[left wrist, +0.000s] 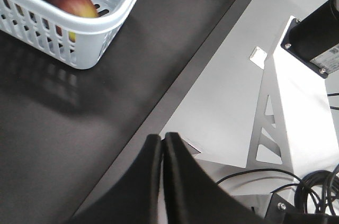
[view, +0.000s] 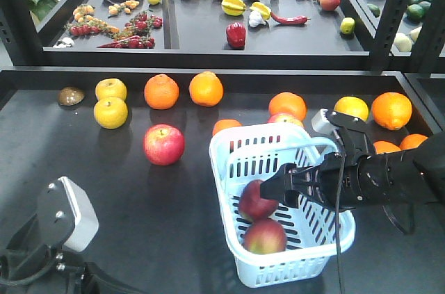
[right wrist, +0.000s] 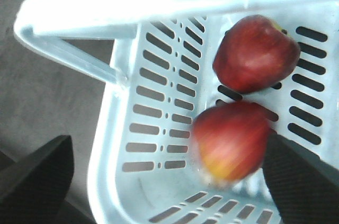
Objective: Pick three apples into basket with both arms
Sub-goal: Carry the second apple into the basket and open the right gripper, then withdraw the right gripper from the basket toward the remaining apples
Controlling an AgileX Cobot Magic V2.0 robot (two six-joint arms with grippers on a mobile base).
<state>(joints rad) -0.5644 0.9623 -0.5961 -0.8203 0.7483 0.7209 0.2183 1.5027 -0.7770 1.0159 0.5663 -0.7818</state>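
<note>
Inside basket (view: 240, 151): two apples (view: 264, 236) lie touching; one more needed
Right gripper (view: 274, 188): spread wide, empty, over basket
Left gripper (left wrist: 161, 144): closed, empty

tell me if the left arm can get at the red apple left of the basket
Probably yes. The red apple sits alone on bare tabletop, nothing beside it, and the left gripper, shut and empty, waits at the table's near edge, with open surface between them.

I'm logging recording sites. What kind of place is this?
Probably a robotics lab staged as a produce stand: black shelving trays of loose fruit and vegetables, a shopping basket, and a bare metal stand with cables.
</note>
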